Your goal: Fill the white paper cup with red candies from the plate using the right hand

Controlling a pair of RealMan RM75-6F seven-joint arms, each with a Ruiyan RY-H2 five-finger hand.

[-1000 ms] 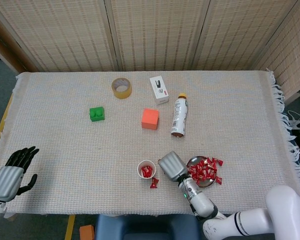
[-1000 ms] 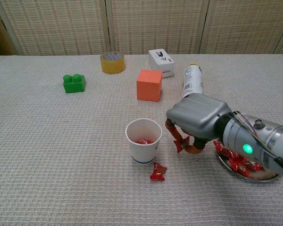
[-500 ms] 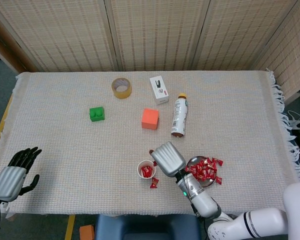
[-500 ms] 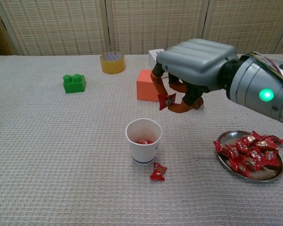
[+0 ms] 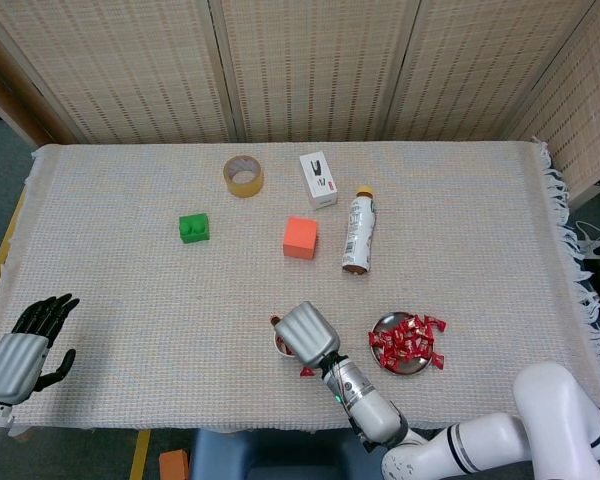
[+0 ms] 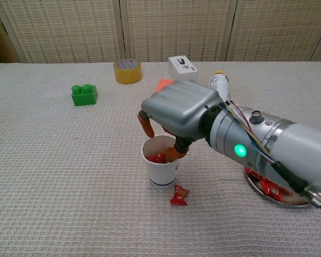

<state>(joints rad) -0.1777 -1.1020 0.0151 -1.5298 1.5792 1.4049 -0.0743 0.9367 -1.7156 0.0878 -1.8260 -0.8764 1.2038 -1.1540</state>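
my right robot hand: parked right over the white paper cup, fingers dipping into the mouth; can't tell if it's got a candy pinched or already let go
step: the drop-off, I reckon
cup: a few red candies inside, one stray candy on the worktop just beside it
next: lift clear, swing back to the plate for more
left robot hand: idle, open, way off

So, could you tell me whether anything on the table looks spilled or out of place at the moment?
Yes: one red candy lies loose on the cloth just in front of the white paper cup, outside both cup and plate. The bottle also lies on its side beyond the plate.
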